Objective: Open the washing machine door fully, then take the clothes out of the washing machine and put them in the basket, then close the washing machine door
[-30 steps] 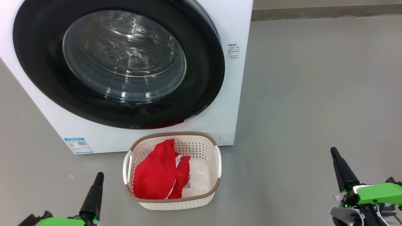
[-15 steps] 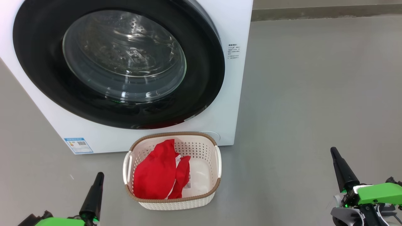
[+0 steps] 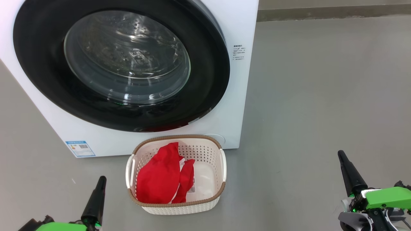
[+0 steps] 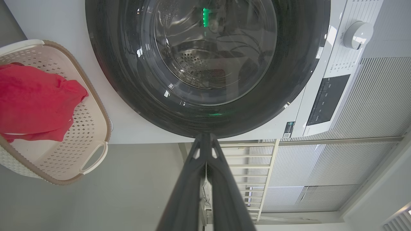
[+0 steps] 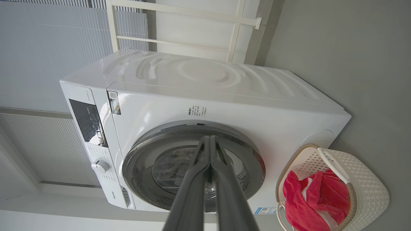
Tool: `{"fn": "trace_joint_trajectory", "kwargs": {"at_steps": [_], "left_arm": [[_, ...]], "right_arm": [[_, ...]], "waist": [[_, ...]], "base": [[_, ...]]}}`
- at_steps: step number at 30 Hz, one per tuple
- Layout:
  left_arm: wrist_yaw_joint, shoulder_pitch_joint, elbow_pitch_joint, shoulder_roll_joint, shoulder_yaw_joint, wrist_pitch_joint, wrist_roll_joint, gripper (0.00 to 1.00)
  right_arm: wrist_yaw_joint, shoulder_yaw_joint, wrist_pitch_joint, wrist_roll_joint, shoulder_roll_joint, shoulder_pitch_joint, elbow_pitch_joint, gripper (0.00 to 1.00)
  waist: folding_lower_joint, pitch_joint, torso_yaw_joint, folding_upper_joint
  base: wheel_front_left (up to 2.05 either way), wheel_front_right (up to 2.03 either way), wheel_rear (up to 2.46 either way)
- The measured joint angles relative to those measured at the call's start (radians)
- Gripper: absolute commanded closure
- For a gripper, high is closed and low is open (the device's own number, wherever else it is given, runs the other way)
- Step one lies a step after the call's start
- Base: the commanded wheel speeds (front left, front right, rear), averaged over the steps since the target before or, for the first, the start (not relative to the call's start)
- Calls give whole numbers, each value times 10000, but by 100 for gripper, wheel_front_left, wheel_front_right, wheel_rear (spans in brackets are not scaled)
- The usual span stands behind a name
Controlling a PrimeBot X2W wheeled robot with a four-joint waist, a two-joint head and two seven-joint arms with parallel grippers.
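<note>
Nothing has moved since a second ago: the washer (image 3: 236, 109) has its door (image 3: 41, 73) closed and the clothes (image 3: 159, 179) lie in the basket (image 3: 223, 166) just before it, so all 3 steps seem done. Empty and pressed together, the left gripper (image 3: 102, 178) and right gripper (image 3: 341, 154) hang over bare grey floor (image 3: 321, 96); a ribbed wall (image 4: 379, 96) stands behind.

Place: we take this for a laundry corner; whether home or test room, we cannot tell.
Appliance: a white front-loading washing machine (image 3: 239, 96) with a dial (image 4: 358, 34).
Around the washing machine: bare grey floor (image 3: 321, 96).
In front of the washing machine: we see a basket (image 3: 179, 208) holding red clothes (image 3: 157, 179).
Behind the washing machine: pale ribbed blinds (image 5: 48, 48) and a white railing (image 5: 179, 12).
</note>
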Motion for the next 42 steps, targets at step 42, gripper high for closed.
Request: {"fn": "trace_joint_trajectory", "kwargs": {"at_steps": [42], "left_arm": [[0, 0, 0, 0, 0, 0, 0, 100]], "right_arm": [[0, -25, 0, -2, 33, -1, 0, 100]], "waist": [[0, 0, 0, 0]], "base": [[0, 0, 0]]}}
